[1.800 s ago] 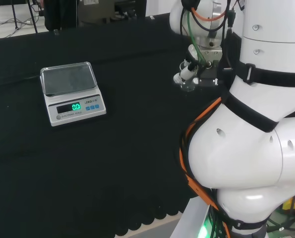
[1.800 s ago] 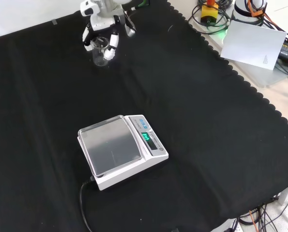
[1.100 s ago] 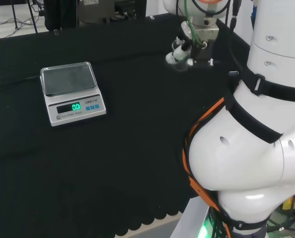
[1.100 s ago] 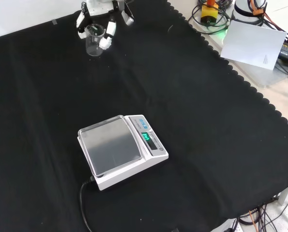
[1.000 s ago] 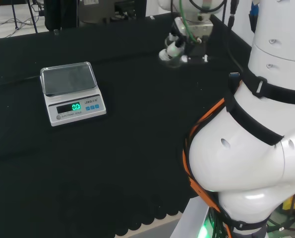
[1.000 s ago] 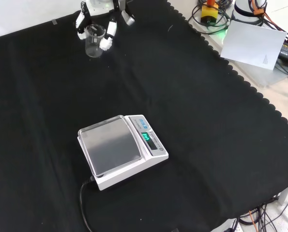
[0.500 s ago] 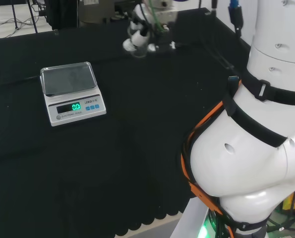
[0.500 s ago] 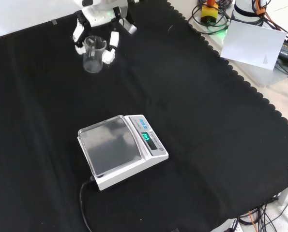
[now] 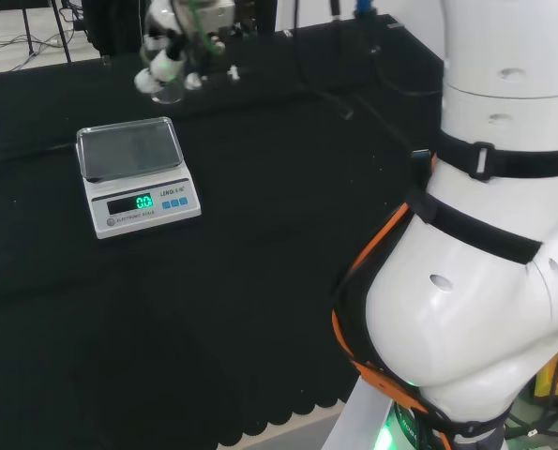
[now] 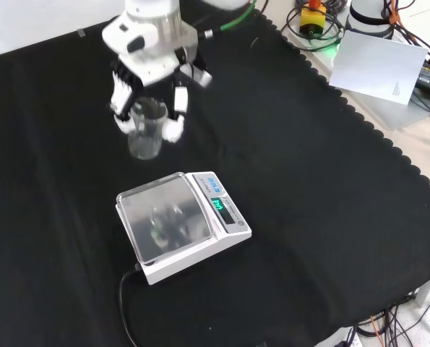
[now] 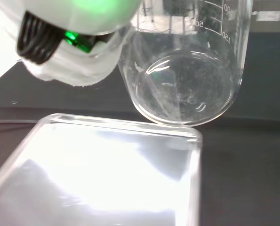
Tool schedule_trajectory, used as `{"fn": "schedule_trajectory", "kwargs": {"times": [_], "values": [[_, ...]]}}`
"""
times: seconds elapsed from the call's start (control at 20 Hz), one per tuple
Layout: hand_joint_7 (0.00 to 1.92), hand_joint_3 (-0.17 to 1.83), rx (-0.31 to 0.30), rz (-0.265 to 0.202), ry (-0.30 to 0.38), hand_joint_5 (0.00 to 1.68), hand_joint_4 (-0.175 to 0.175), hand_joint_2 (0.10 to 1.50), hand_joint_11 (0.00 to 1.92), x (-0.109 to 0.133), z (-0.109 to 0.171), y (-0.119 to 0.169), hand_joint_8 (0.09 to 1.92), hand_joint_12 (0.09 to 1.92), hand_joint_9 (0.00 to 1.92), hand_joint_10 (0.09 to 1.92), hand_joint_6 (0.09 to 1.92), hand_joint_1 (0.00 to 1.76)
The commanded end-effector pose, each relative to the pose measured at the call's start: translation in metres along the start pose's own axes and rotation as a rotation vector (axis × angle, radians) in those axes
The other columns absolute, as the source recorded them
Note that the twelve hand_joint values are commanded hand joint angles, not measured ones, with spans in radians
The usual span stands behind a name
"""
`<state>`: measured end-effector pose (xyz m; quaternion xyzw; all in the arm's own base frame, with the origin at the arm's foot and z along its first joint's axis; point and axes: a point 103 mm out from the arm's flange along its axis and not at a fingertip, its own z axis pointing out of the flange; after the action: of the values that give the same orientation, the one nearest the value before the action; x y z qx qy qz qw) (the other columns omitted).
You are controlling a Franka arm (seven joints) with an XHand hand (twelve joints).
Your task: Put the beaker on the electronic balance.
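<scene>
Black cloth (image 10: 308, 181) covers the bench; cables (image 9: 7, 42) trail on the floor.

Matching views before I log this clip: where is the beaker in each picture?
Head view: beaker at upper left, held in the hand, beyond the balance.
Front view: beaker upper left of centre, just above the balance.
Wrist view: beaker close up, beside the pan.
Shared landmark: the balance's steel pan.

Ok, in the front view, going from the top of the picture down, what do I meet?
Hand → beaker in its fingers → balance → the balance's cable at the bottom.
</scene>
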<state>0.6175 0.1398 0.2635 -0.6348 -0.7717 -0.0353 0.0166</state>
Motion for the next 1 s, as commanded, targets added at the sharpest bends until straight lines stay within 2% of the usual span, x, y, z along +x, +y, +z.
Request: {"fn": "schedule_trajectory", "kwargs": {"times": [0.05, 0.35, 0.7, 1.0], "values": [[1.07, 0.61, 0.115, -0.099, -0.005, 1.03, -0.175, 0.78, 1.49, 0.096, 0.058, 0.017, 1.06, 0.73, 1.45, 0.86, 1.04, 1.28], [1.07, 0.61, 0.148, -0.084, -0.016, 1.03, -0.175, 0.78, 1.49, 0.092, 0.084, 0.024, 1.06, 0.74, 1.45, 0.86, 1.04, 1.28], [1.07, 0.62, 0.163, -0.060, -0.018, 1.03, -0.175, 0.78, 1.49, 0.084, 0.096, 0.028, 1.05, 0.74, 1.45, 0.86, 1.04, 1.28], [1.07, 0.62, 0.185, -0.062, -0.029, 1.03, -0.175, 0.78, 1.49, 0.086, 0.106, 0.030, 1.05, 0.74, 1.45, 0.86, 1.03, 1.28]]}}
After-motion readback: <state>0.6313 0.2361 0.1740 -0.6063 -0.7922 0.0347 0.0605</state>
